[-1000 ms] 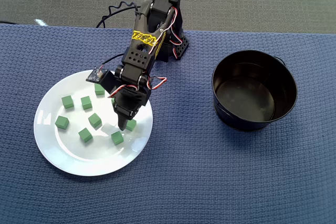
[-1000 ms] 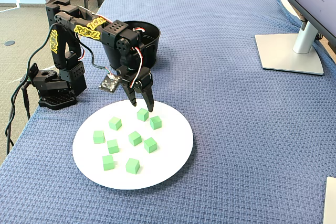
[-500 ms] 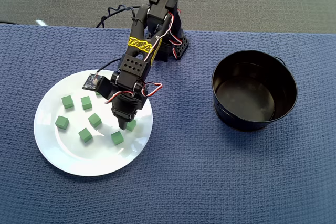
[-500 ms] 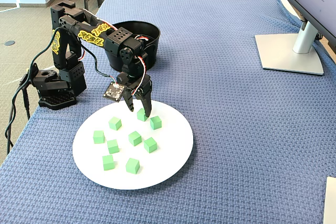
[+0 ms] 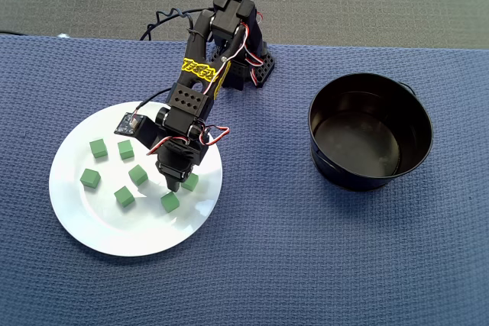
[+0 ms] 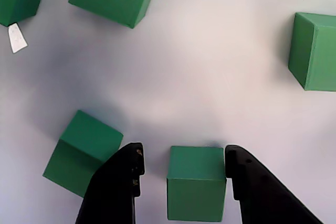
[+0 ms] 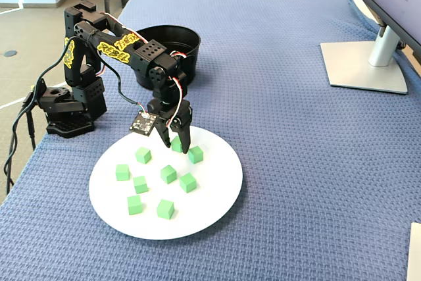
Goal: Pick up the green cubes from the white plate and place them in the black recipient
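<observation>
Since a second ago your arm has leaned further out over the white plate (image 5: 92, 223) and dropped lower, so your end effector (image 6: 181, 171) now sits down at the plate surface instead of hovering above it. The cube it straddles has not shifted.

In the wrist view one green cube (image 6: 196, 190) stands between the two fingers (image 6: 118, 187), its faces roughly square to them. The right-hand finger looks to be at or very near the cube's side, while a sliver of white plate shows between the cube and the left-hand finger. So the end effector is partly open around the cube and has not yet closed on it. A second cube (image 6: 81, 150), turned at an angle, lies just outside the left-hand finger.

The cubes have no long axis to speak of. The others lie scattered flat on the plate, each turned its own way, in the overhead view (image 5: 126, 149).

Your arm reaches from its base at the table's far edge, elbow bent, wrist pointing steeply down. The black recipient (image 5: 416, 124) stands well apart from the plate, on the blue cloth (image 5: 306, 265).
</observation>
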Robot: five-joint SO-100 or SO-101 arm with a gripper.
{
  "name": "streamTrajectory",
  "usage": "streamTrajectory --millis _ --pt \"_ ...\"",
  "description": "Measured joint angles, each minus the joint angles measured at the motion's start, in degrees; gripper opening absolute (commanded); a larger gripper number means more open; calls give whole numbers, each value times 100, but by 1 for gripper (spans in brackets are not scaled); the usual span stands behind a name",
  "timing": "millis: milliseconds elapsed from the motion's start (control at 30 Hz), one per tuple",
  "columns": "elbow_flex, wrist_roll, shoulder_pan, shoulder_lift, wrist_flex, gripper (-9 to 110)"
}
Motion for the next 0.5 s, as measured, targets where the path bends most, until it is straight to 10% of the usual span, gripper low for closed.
streamTrajectory --millis 500 --pt "334 0 -316 202 -44 0"
